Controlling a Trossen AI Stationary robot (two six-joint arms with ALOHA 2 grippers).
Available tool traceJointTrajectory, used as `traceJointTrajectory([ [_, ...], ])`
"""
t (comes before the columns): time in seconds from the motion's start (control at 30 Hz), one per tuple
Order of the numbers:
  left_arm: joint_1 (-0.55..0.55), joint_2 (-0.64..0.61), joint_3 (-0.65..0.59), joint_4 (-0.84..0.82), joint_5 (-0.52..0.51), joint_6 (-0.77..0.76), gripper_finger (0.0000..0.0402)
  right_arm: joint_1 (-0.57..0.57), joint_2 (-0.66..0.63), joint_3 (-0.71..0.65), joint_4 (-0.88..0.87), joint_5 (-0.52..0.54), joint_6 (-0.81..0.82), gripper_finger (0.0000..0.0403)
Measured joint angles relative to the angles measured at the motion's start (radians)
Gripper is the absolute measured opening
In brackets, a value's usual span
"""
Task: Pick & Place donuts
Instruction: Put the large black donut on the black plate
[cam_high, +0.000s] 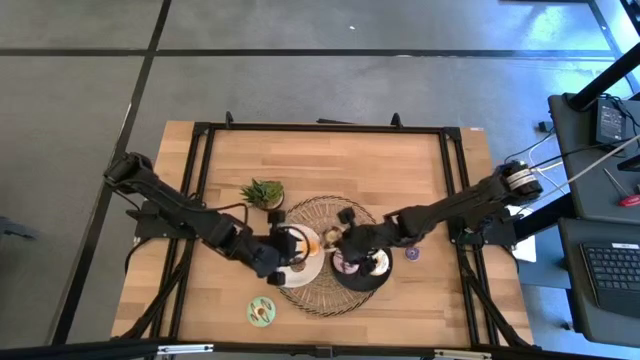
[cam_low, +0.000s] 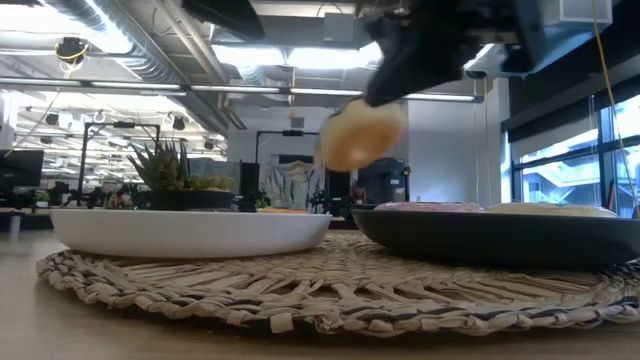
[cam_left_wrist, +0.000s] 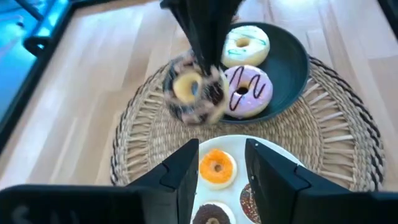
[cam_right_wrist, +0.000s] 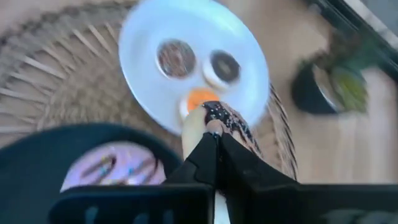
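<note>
Here we see the right gripper (cam_right_wrist: 214, 134) clamped shut on a donut (cam_right_wrist: 217, 121), its two dark fingers pinched together on the ring's rim. That donut is cream-coloured with dark sprinkled icing; it hangs in the air above the woven mat (cam_high: 322, 212), between the two plates, and in the low view it shows as a pale blurred round (cam_low: 362, 135) lifted clear of both plates.

Just beyond, the left gripper (cam_left_wrist: 221, 163) hovers over the white plate (cam_high: 308, 272) with its fingers apart and nothing between them. Directly past its fingertips lies an orange donut (cam_left_wrist: 217, 167) with a cream rim, flat on the white plate. Next to it on the same plate sit two more: a brown one on a pale base (cam_left_wrist: 212, 214) and a dark sprinkled one (cam_left_wrist: 249, 198), both partly hidden by the fingers.

Farther off, the black plate (cam_left_wrist: 292, 53) rests on the mat beside the white one. On it lie a pink donut with dark zigzag stripes (cam_left_wrist: 249, 91) and, behind it, a cream one with green stripes (cam_left_wrist: 246, 46), the two touching.

Off the mat, on the bare wooden table (cam_high: 330, 160), a green donut (cam_high: 262, 311) lies near the front edge, and a small purple one (cam_high: 412, 254) lies just beside the black plate. A small potted plant (cam_high: 264, 192) stands at the mat's far left.
</note>
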Motion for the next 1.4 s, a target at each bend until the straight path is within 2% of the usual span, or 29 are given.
traceJointTrajectory([
  [0.2,-0.053,0.002,-0.001,-0.004,-0.122,-0.028,0.0123,0.066,-0.153,-0.148,0.01,0.191,0.201,0.0013],
  [0.33,-0.06,0.004,-0.002,-0.001,-0.16,-0.087,0.0121,0.092,-0.2,-0.245,0.063,0.203,0.353,0.0012],
  [0.57,-0.057,0.004,-0.002,0.002,-0.165,-0.119,0.0124,0.103,-0.194,-0.379,0.176,0.213,0.501,0.0012],
  [0.8,-0.057,0.004,-0.002,0.002,-0.164,-0.119,0.0124,0.103,-0.194,-0.438,0.214,0.266,0.559,0.0012],
  [0.9,-0.057,0.004,-0.002,0.002,-0.164,-0.119,0.0122,0.103,-0.194,-0.448,0.218,0.258,0.568,0.0016],
  [1.1,-0.057,0.004,-0.002,0.002,-0.163,-0.118,0.0125,0.103,-0.194,-0.448,0.22,0.169,0.559,0.0049],
  [1.4,-0.057,0.004,-0.003,0.002,-0.163,-0.125,0.0121,0.102,-0.194,-0.448,0.224,0.167,0.56,0.0114],
])
